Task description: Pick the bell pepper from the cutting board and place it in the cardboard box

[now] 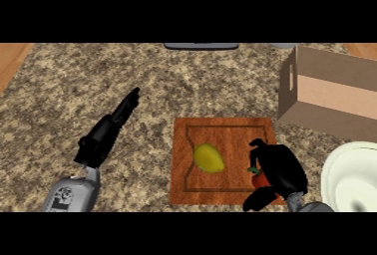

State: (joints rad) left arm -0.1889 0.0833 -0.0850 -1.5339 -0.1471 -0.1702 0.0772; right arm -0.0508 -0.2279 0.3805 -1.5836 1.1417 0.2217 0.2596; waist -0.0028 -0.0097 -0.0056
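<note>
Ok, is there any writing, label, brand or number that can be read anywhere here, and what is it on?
No text here can be read.
On the cardboard box: plain sides, no print.
On the cutting board: bare wood, no mark.
On the left forearm: dark marks on the grey casing, too blurred to read.
On the bell pepper in the right hand: no sticker shows.

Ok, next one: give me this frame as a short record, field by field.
right hand: curled round the bell pepper, at the right edge of the cutting board
left hand: open, fingers straight, over the counter left of the board
bell pepper: mostly hidden, not yet in the box
cardboard box: upper right, beyond the board
other: yellow fruit on the board; white plate at far right
</note>
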